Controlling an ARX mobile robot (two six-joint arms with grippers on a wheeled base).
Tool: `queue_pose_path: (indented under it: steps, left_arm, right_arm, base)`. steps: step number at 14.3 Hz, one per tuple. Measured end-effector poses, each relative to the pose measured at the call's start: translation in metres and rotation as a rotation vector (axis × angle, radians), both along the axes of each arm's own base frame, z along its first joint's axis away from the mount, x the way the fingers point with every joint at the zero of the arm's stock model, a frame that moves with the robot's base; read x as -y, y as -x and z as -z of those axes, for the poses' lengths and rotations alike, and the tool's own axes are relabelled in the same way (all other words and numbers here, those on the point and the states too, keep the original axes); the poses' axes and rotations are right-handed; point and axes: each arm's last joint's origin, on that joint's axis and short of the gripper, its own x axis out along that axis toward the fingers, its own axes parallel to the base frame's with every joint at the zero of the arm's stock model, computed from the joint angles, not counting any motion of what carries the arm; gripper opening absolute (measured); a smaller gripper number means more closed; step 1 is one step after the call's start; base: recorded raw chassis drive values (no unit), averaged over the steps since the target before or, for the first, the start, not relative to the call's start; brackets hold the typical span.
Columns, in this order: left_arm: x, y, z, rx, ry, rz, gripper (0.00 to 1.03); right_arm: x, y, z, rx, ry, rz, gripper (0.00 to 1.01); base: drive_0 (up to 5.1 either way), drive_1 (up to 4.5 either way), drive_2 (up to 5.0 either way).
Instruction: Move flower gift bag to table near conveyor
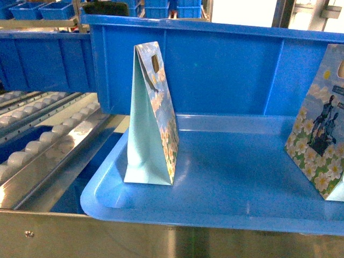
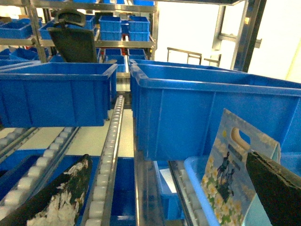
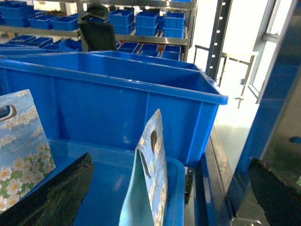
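The tall, pale-blue paper gift bag printed with white flowers [image 1: 153, 115] stands upright at the left of the shallow blue plastic tray [image 1: 226, 188], beside the steel-railed conveyor of white rollers [image 1: 43, 140]. A second flowered bag [image 1: 322, 145] stands well apart on the right. Both the left gripper [image 2: 168, 157] and right gripper [image 3: 170, 160] are spread wide and hold nothing. I would pinch the folded top by the handle cutout and lift straight up. The steel surface below the tray is in view.

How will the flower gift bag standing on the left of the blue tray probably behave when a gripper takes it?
The flower gift bag looks like thin folded paper, so probably light and easily crushed. It stands tall on a narrow base in the blue tray, so a sideways push would likely tip it. Its glossy print may be slippery.
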Motion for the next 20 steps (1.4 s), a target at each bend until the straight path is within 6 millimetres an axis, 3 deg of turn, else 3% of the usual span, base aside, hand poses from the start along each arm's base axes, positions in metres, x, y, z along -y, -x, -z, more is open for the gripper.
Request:
queue_pose_path:
  steps: [4, 7, 15, 20]
  left_arm:
    - [0.021, -0.056, -0.035, -0.095, 0.039, 0.039, 0.98]
    - [0.036, -0.072, -0.047, -0.106, 0.033, 0.076, 0.98]
    - [0.036, -0.072, -0.047, -0.104, 0.021, 0.076, 0.98]
    - [0.036, -0.072, -0.047, -0.104, 0.021, 0.077, 0.98]
  right_arm:
    - [-0.018, -0.051, -0.037, -0.097, 0.022, -0.005, 0.98]
    - [-0.027, -0.08, -0.045, -0.193, 0.033, -0.018, 0.98]
    - [-0.031, -0.11, -0.005, -0.369, 0.041, -0.022, 0.98]
    - [-0.018, -0.127, 0.02, -0.466, -0.007, 0.04, 0.98]
  base:
    - [0.0, 0.0, 0.0]
    - [0.0, 0.0, 0.0]
    - [0.0, 0.0, 0.0]
    - [0.0, 0.0, 0.0]
